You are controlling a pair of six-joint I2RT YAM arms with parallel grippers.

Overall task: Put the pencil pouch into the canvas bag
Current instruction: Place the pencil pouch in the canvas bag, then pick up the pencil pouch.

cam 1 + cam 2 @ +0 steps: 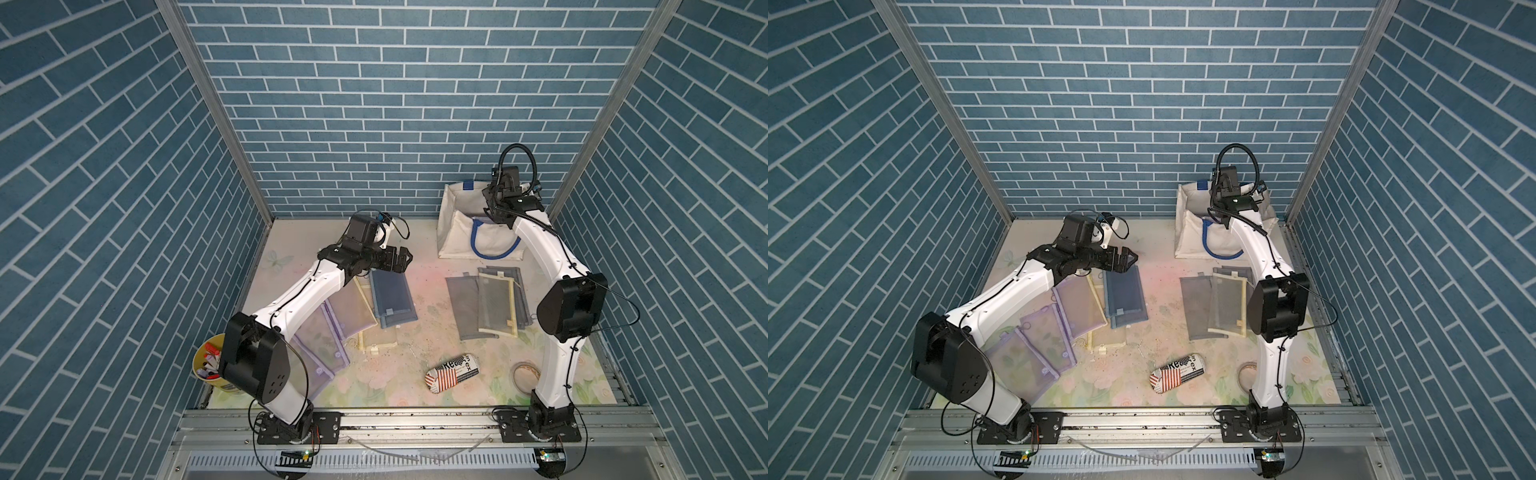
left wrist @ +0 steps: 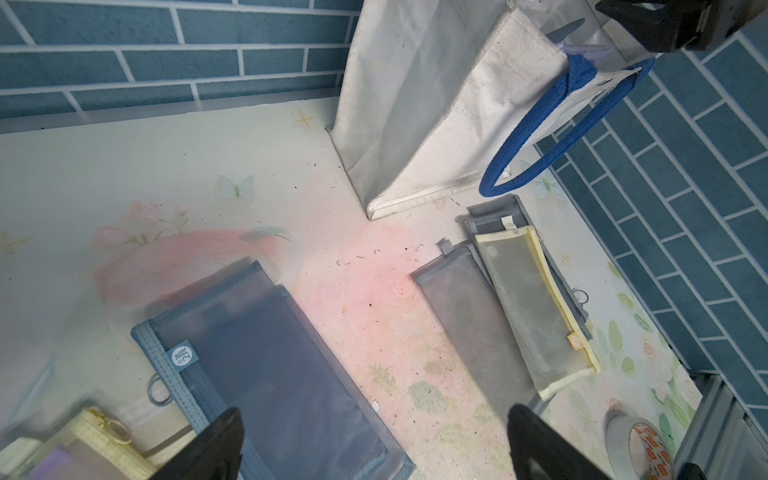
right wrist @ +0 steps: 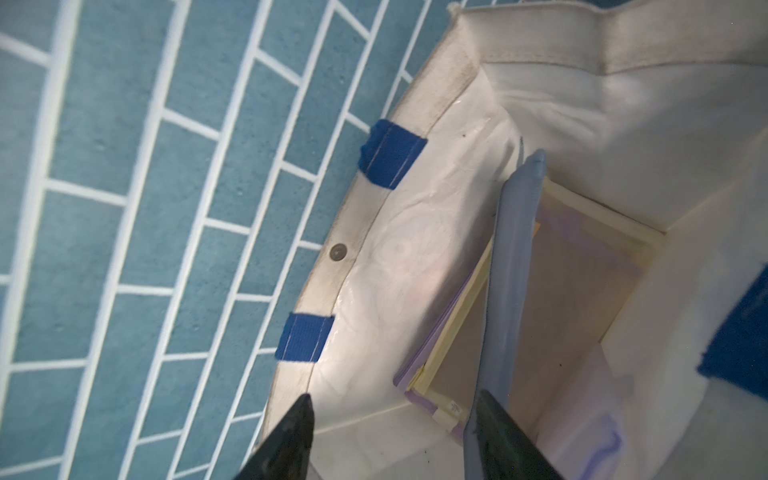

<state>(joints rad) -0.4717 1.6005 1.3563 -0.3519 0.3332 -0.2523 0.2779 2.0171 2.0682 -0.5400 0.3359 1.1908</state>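
Hovering over canvas bag (image 3: 415,257), right fingers (image 3: 286,440) parted, pencil pouch (image 3: 511,270) against one

White arms (image 1: 299,299), black joints (image 1: 571,307), cables (image 1: 516,145)

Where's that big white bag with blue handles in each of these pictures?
Top view: bag at the back right.
Top view: same spot.
Left wrist: standing beyond the grey pouches, bag at.
Right wrist: its open inside, beneath the right gripper.
Shared landmark: blue handles.
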